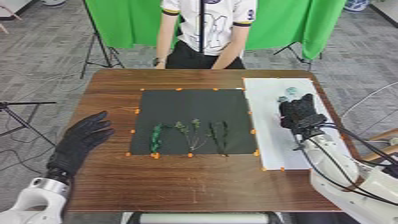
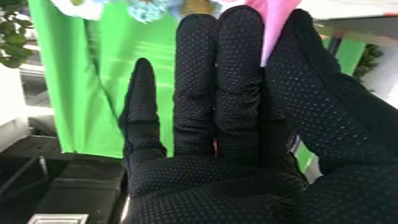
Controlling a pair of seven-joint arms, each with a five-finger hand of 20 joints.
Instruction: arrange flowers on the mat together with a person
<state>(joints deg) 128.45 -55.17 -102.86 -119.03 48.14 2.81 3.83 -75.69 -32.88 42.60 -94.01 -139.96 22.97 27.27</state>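
Wood table point(image 1: 111, 180), smooth, brown. Black mat point(image 1: 178, 115) on it, flat matte rectangle; orange tape point(image 1: 155, 155) in small bits round its edges. White mat point(image 1: 271, 130) just beside, on the robot's right, its outer side near the table's right edge.

Three greens on the black mat, near half, side by side, stems toward me: left sprig point(image 1: 156, 137) dense and narrow, mid sprig point(image 1: 195, 132) thin, forked, small leafy tufts, right sprig point(image 1: 223, 137) dark, slim, two-stranded. They sit apart from each other. Pale blue flowers point(image 1: 291, 91) by the far end of the white mat, just past my right hand point(image 1: 299, 111); can't tell if touching.

Right wrist view gives me the right hand point(image 2: 213, 185) close up: dotted knit glove, fingers straight, thumb near them. Smooth pink piece point(image 2: 275, 20) tapers to a point between fingers and thumb; can't tell if gripped. Ruffled blue petals, a white bloom point(image 2: 78, 7) and a tan bit point(image 2: 197, 7) past the fingertips, folded green curtain point(image 2: 89, 90) behind.

Left hand point(image 1: 78, 142) open, relaxed, holding nothing, over the table's left edge, brown wood between it and the black mat. Right arm crosses the near part of the white mat, dark cables along it.
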